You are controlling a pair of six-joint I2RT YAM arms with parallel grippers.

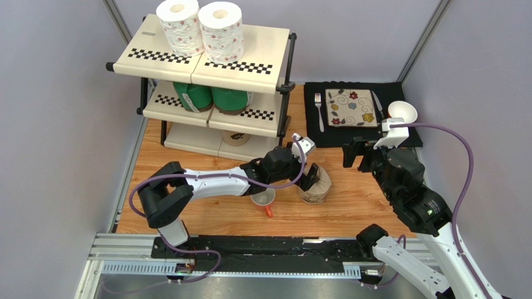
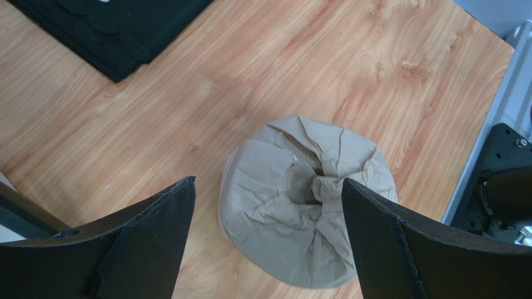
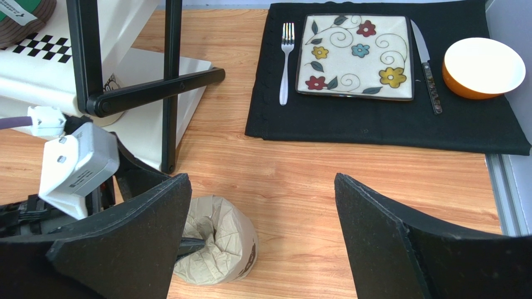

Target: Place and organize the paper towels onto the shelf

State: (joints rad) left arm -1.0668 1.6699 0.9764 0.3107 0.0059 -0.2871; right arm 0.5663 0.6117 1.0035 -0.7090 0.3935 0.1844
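At the far left stood the three-tier cream plastic shelf with black posts and checkered front strips (image 1: pixel 147 45). Two white paper-towel rolls with red floral print (image 1: pixel 180 28) stood on its top tier. Two green-wrapped rolls (image 1: pixel 196 97) sat on the middle tier, and part of a tan-brown roll (image 1: pixel 236 137) showed on the bottom one. In front of the shelf, on the wooden table (image 1: pixel 349 202), a white mug with a red handle (image 1: pixel 263 198) stood beside my left arm. Just right of it, my left gripper (image 2: pixel 267 185) hung released, its jaws spread to either side of the second tan-brown paper-wrapped roll (image 2: pixel 281 215), which stood on the table. I could not tell whether either finger touched it. Further right, my right gripper (image 3: pixel 262 180) hovered with its jaws wide apart and empty. It was near the black cloth placemat (image 1: pixel 399 93) holding a floral square plate (image 1: pixel 351 107), a silver fork (image 1: pixel 319 111), a knife (image 1: pixel 377 104) and an orange-and-white bowl (image 3: pixel 484 65).
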